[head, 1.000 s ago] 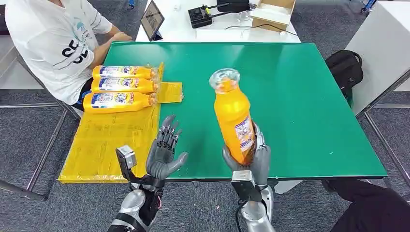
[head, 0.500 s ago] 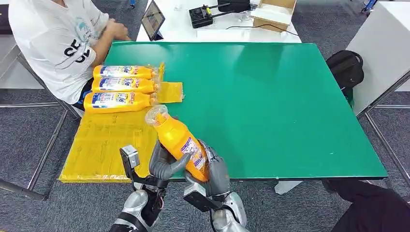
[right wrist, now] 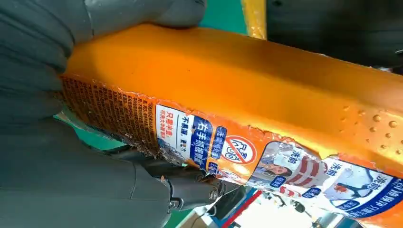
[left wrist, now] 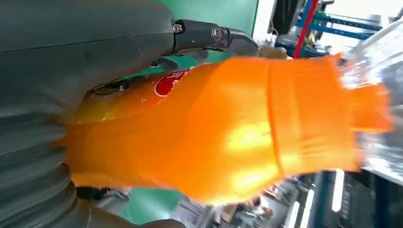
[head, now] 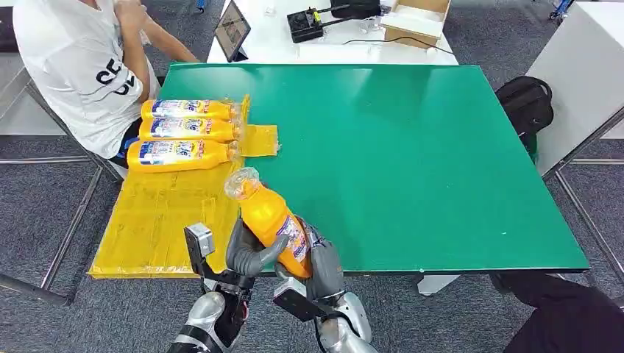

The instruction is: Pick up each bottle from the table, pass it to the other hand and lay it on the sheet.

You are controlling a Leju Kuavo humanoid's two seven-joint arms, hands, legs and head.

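An orange bottle [head: 268,217] with a clear cap and printed label leans, cap toward the yellow sheet [head: 158,213], over the near edge of the green table [head: 412,147]. My right hand [head: 324,266] grips its lower body from the right. My left hand [head: 246,254] cups it from the left, with its thumb wrapped across the front. In the left wrist view the bottle [left wrist: 228,137] lies against my left hand [left wrist: 71,71]. The right wrist view has the label [right wrist: 247,152] close up under my right hand [right wrist: 57,95]. Three more orange bottles [head: 184,131] lie side by side on the sheet's far end.
A person in a white shirt [head: 81,66] sits at the table's far left corner, close to the laid bottles. A white table [head: 331,37] behind carries a tablet, a black device and a cardboard box. A black bag [head: 526,103] sits on the floor to the right.
A second ago my right hand held the bottle upright to the right and my left hand was open. The bottle has since swung left and tilted, and my left hand has closed around it.
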